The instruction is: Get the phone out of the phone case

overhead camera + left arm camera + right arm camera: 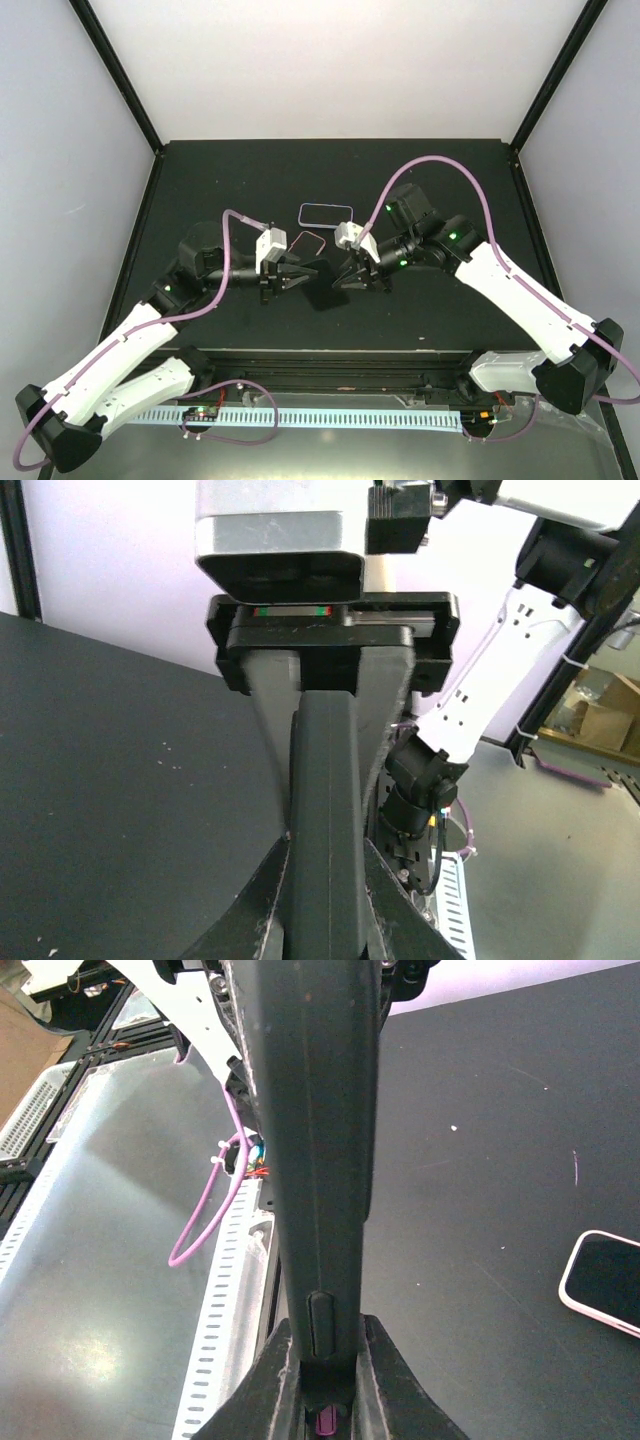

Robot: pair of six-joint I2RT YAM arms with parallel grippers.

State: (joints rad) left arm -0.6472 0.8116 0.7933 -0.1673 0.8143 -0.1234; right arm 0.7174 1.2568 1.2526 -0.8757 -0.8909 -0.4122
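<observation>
A black phone case (325, 288) hangs edge-on above the table between my two grippers. My left gripper (298, 280) is shut on its left end; in the left wrist view both fingers press the sides of the dark slab (325, 760) at my left gripper (325, 850). My right gripper (350, 280) holds the other end. In the right wrist view its fingers sit tight on either side of the case (320, 1110), beside a side button (320, 1322), at my right gripper (325, 1335). I cannot tell the phone apart from the case.
A pink-rimmed phone (310, 243) lies on the black table behind the grippers and also shows as a light-rimmed phone (605, 1280) in the right wrist view. A clear-rimmed case (320, 213) lies further back. A slotted white rail (320, 418) runs along the near edge.
</observation>
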